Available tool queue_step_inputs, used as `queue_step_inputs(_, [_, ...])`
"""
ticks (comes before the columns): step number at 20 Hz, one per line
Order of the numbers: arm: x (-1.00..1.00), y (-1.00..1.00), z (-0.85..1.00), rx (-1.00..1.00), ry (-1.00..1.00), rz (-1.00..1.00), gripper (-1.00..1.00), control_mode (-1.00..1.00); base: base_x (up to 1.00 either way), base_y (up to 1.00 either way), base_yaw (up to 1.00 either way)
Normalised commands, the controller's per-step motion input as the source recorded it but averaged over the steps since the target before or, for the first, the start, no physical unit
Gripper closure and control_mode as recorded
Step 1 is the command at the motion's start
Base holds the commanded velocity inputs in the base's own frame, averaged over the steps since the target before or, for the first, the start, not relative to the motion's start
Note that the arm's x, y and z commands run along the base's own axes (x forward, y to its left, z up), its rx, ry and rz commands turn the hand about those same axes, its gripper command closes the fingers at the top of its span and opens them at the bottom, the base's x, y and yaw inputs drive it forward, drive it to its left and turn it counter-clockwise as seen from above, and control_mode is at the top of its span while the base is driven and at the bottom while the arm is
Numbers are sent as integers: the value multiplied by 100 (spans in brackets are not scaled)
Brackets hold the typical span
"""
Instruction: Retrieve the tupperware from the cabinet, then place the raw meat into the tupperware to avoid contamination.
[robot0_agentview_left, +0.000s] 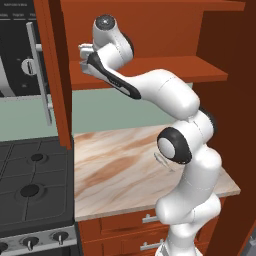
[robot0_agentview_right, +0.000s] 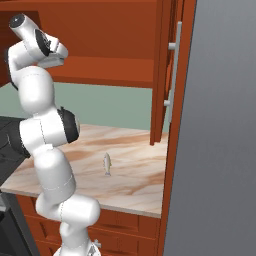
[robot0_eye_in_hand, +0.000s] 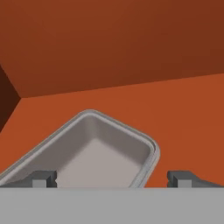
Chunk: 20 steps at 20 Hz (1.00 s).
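The cabinet (robot0_agentview_left: 150, 70) stands open, and my arm reaches up onto its red-brown shelf. In the hand view the tupperware (robot0_eye_in_hand: 98, 153) lies close ahead on the shelf, a shallow pale grey tray turned at an angle, empty. My gripper (robot0_eye_in_hand: 113, 179) is open, its two dark fingertips (robot0_eye_in_hand: 43, 178) wide apart at the tray's near side, touching nothing. One corner of the tray runs out past the left fingertip. The raw meat (robot0_agentview_right: 106, 164), a small silvery fish-like sliver, rests on the marble counter (robot0_agentview_right: 135, 175) below. From the left base my gripper (robot0_agentview_left: 83, 52) is at the shelf's left end.
The cabinet's left door (robot0_agentview_left: 52, 75) and right door (robot0_agentview_right: 161, 75) hang open, with long grey handles (robot0_agentview_right: 175, 70). A black stove (robot0_agentview_left: 30, 185) borders the counter on the left. A tall grey panel (robot0_agentview_right: 225, 130) bounds it on the right. Drawers (robot0_agentview_left: 145, 225) sit under the counter.
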Motion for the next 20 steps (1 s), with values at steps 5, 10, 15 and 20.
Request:
queue_step_inputs(5, [7, 0, -14, 0, 2, -5, -100, -100, 0, 0, 0])
queue_step_inputs(10, [10, 0, -9, 0, 0, -5, -100, -100, 0, 0, 0])
queue_step_inputs(15, [14, 0, -6, 0, 0, -4, -100, -100, 0, 0, 0])
queue_step_inputs(20, [6, 0, -2, 0, 0, -5, 100, -100, 0, 0, 0])
